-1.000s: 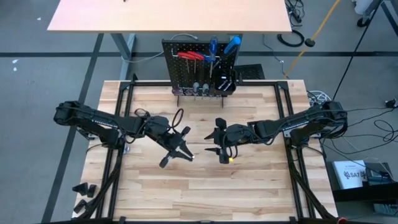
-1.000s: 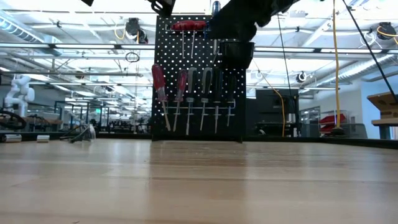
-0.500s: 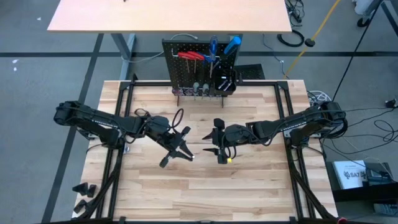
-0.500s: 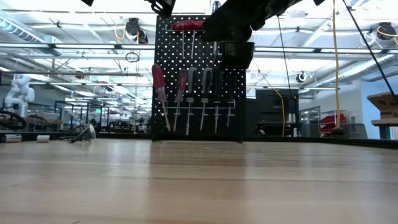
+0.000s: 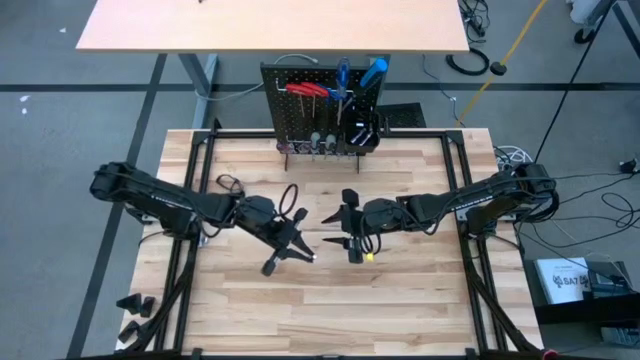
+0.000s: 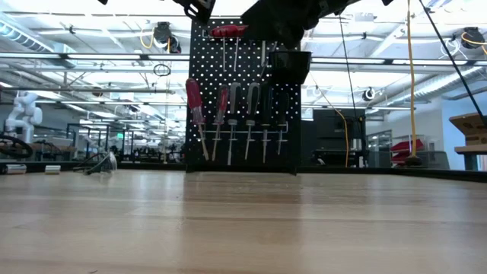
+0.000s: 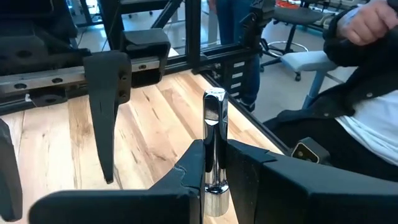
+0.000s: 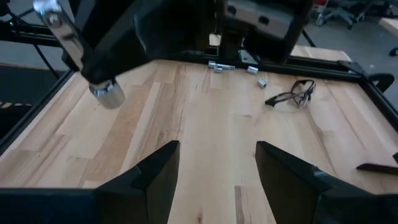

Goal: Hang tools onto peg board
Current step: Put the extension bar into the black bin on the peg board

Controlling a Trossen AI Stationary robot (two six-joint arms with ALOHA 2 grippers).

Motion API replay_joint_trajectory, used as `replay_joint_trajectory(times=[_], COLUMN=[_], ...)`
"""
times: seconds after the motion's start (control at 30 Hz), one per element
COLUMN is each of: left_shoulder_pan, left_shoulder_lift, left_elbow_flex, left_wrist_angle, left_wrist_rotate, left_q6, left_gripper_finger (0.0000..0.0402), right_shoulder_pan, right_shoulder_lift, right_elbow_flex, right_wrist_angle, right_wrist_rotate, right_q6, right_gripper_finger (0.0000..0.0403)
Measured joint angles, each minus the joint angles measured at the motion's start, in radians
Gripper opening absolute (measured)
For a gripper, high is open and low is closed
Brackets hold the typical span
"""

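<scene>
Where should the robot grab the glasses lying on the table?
Probably the front frame of the glasses, near the middle between the lenses, coming straight down from above. They lie low on the table with bare wood around them, and the side arm looks thin and bendy. The open right gripper is free; the left gripper is shut on a silver metal piece.

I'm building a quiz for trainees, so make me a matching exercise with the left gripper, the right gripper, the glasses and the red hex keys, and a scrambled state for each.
Column one:
1. left gripper
2. right gripper
3. glasses
4. red-handled hex keys

Column two:
A. hanging on the peg board
B. open, holding nothing
C. lying on the table
D. shut on a silver metal piece

Pairs: 1-D, 2-B, 3-C, 4-A
</scene>
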Motion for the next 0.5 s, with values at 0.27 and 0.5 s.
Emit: replay_joint_trajectory(times=[0.27,0.5], left_shoulder_pan=[-0.005,-0.005], left_shoulder_lift=[0.051,0.084], left_elbow_flex=[0.0,0.0], left_wrist_angle=[0.071,0.103], left_wrist_rotate=[-0.002,-0.002], left_q6=[0.001,0.002], left_gripper_finger=[0.0042,0.0042], right_shoulder_pan=[0.0,0.013], right_shoulder_lift=[0.0,0.0], right_elbow_flex=[0.0,0.0], right_wrist_angle=[0.05,0.105], right_wrist_rotate=[-0.052,-0.16], right_q6=[-0.006,-0.033], right_gripper_finger=[0.0205,0.0205])
